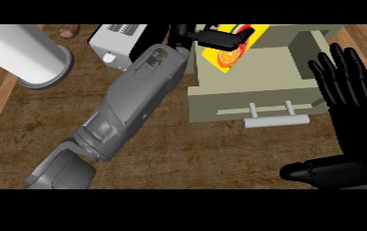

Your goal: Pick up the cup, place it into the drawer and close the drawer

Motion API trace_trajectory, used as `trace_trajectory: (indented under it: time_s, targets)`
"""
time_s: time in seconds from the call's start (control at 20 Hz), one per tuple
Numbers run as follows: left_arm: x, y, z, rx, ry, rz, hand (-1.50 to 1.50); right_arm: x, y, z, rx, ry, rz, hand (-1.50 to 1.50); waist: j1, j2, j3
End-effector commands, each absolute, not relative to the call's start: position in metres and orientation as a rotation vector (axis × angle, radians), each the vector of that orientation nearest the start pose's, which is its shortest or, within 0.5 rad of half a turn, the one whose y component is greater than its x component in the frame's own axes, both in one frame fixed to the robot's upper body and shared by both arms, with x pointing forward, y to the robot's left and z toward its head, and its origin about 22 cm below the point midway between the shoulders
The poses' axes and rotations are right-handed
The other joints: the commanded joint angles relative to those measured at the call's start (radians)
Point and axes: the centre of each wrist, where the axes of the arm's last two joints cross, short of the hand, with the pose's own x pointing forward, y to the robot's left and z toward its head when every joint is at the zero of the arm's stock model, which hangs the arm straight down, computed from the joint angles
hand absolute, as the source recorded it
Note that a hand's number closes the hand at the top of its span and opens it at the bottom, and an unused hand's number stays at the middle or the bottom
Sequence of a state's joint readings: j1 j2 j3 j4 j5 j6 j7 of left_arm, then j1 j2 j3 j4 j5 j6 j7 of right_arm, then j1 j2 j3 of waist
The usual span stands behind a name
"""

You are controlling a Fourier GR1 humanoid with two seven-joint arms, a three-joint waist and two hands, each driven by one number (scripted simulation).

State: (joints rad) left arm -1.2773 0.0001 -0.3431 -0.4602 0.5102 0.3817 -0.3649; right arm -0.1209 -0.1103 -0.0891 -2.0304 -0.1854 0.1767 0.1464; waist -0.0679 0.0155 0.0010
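Observation:
The yellow cup point(231, 56), printed with an orange slice, is held tilted in my left hand above the back left corner of the open beige drawer point(283, 74). My left forearm crosses the counter from the lower left. My left hand point(215, 37) is above the drawer's left wall, its fingers curled over the cup's top and hiding part of it. The drawer stands pulled out, its grey bar handle point(276, 121) facing me. At the view's right edge my right hand point(347, 94) rests open, fingers up, just right of the drawer.
A white cylinder point(32, 55) stands on the wooden counter at the far left. A white boxy appliance point(118, 41) sits at the back, left of the drawer. A small brown object point(69, 31) lies at the top left.

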Motion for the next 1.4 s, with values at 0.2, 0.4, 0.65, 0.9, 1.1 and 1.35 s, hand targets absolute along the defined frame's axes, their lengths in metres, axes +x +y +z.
trace_trajectory:
  time_s: [0.2, 0.4, 0.65, 0.9, 1.1, 1.35]
  targets:
    - [0.433, 0.014, 0.143, -0.048, -1.88, -0.313, 1.5, 0.232, -0.246, 0.144, 0.198, -2.002, 0.195, -1.5, -0.037, 0.006, 0.001]
    - [0.432, 0.011, 0.142, 0.042, -1.886, -0.377, -1.5, 0.225, -0.241, 0.14, 0.222, -2.005, 0.199, -1.5, -0.046, 0.005, 0.001]
    - [0.429, 0.01, 0.136, 0.033, -1.872, -0.321, -1.5, 0.242, -0.236, 0.144, 0.276, -2.031, 0.169, -1.5, -0.061, 0.016, 0.001]
    - [0.424, 0.007, 0.137, -0.09, -1.937, -0.264, -1.5, 0.249, -0.238, 0.144, 0.317, -2.032, 0.166, -1.5, -0.05, 0.017, 0.001]
    - [0.424, 0.009, 0.138, -0.201, -1.986, -0.179, -1.5, 0.242, -0.251, 0.148, 0.342, -1.991, 0.168, -1.5, -0.026, 0.007, 0.0]
    - [0.416, -0.001, 0.154, -0.343, -1.983, -0.118, -1.5, 0.225, -0.263, 0.133, 0.325, -1.989, 0.179, -1.5, 0.032, -0.011, 0.0]
